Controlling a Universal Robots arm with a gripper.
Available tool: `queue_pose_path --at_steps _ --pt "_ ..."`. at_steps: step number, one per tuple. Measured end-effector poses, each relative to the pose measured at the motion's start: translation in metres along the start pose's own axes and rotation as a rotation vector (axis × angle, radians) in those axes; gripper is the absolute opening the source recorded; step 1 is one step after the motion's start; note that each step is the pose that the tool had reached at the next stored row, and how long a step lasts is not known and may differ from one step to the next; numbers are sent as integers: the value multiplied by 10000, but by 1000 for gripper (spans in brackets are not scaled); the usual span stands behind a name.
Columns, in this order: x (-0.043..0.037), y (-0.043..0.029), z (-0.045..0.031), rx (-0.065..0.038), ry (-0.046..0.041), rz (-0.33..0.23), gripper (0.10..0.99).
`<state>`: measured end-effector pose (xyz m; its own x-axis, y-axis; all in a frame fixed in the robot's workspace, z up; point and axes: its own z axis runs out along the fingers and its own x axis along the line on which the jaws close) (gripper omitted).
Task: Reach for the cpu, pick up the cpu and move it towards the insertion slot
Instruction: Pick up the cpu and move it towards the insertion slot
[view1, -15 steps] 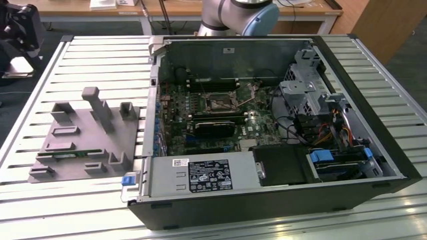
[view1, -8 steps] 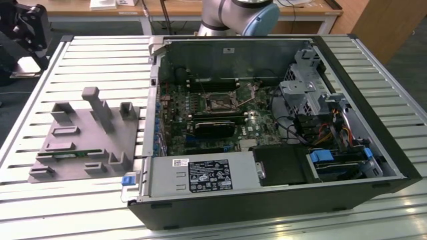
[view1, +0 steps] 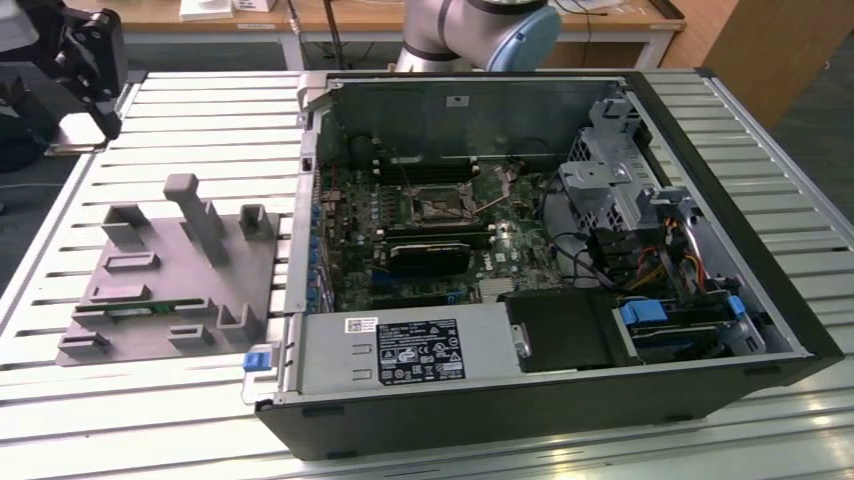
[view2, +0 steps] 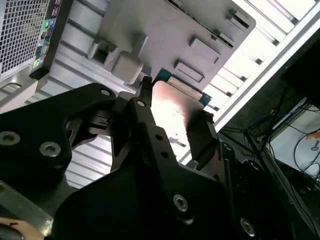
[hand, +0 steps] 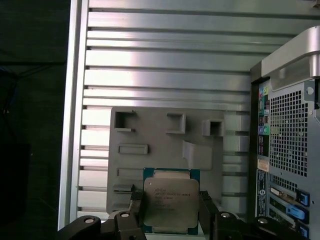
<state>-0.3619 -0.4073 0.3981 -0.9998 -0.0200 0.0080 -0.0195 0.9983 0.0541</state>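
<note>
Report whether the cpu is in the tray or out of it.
Out. In both wrist views the claw is shut on opposite edges of the cpu, holding it above the grey tray.

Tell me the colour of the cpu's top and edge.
Silvery-grey metal top with a green edge; the cpu shows best in the first wrist view.

place: robotics lab | evidence: slatted aluminium bench (view1: 174, 120), opened computer case (view1: 534, 410) (desks (view1: 360, 20) behind)
</note>
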Motion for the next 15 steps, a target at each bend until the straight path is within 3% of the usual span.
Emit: queue_pose_path --at_steps 15 --pt "-309 -6 -3 0 0 0 529"
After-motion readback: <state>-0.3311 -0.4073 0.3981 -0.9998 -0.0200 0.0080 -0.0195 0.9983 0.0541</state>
